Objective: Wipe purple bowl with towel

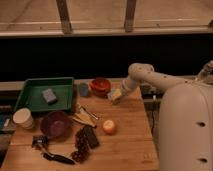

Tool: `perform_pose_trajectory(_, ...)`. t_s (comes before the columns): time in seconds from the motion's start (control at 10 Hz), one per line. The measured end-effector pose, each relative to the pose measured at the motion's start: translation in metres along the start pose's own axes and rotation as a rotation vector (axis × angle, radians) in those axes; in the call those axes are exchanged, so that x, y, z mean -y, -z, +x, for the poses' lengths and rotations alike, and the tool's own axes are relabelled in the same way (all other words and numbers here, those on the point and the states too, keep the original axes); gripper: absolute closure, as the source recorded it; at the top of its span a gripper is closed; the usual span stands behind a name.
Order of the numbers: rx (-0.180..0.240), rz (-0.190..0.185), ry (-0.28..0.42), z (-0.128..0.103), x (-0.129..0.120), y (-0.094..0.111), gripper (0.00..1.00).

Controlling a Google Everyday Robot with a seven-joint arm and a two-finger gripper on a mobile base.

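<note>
The purple bowl [55,124] stands upright on the wooden table [130,145], at the front left. My gripper [116,95] is at the back of the table, just right of a red bowl [100,86], well to the right of and behind the purple bowl. A pale yellowish thing [114,96] sits at the gripper's tip, low over the table. It may be the towel. I cannot tell whether the gripper holds it.
A green tray [35,102] with a grey sponge [49,95] stands at the back left. A white cup [23,118], a small blue cup [83,90], utensils [84,116], an orange fruit [109,127], dark grapes [80,145] and a black-handled tool [52,155] lie around the bowl.
</note>
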Motion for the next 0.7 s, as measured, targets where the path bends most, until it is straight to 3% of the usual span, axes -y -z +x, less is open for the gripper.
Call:
perform_pose_trajectory(0.4,0.009,0.033,0.037,-0.007,-0.008,0.012,0.93)
perform_pose_trajectory(0.5,0.009,0.037,0.044,-0.008,-0.009,0.014,0.98)
perform_pose_trajectory(0.7,0.015,0.048,0.062,-0.012,-0.011,0.02,1.0)
